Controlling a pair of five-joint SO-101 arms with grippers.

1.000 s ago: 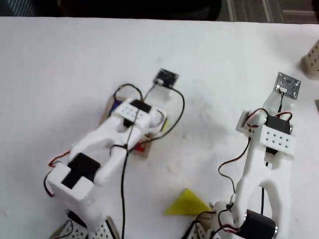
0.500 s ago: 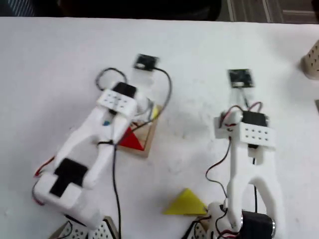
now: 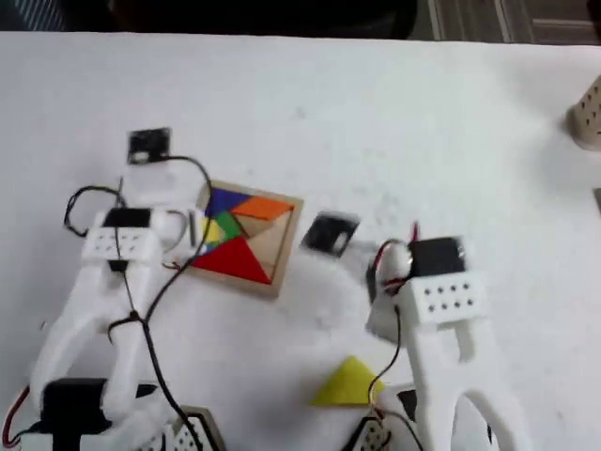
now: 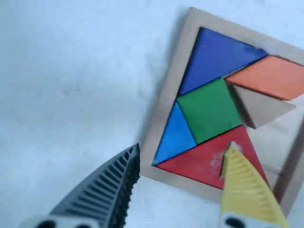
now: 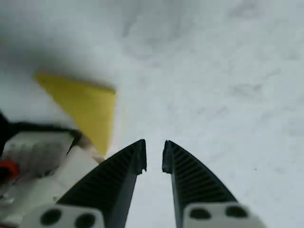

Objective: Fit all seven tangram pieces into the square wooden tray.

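Note:
The square wooden tray (image 3: 282,272) lies left of centre and holds blue (image 4: 213,54), orange (image 4: 275,76), green (image 4: 209,109), light blue (image 4: 176,135) and red (image 4: 199,161) pieces. A triangular slot (image 4: 263,107) shows bare wood. My left gripper (image 4: 183,148) hangs open over the tray's left edge, one finger grey and one yellow, with nothing in it. A yellow triangle (image 3: 349,383) lies loose near the table's front. My right gripper (image 5: 154,142) hovers over bare table beside that yellow triangle (image 5: 85,107), its fingers nearly together and empty.
The right arm (image 3: 437,301) stands between the tray and the table's right half. A beige perforated object (image 3: 590,113) sits at the far right edge. Both arm bases crowd the front edge. The back of the white table is open.
The left arm swung left off the tray, uncovering the pieces in it. The right arm swung left and toward the front, closer to the yellow triangle.

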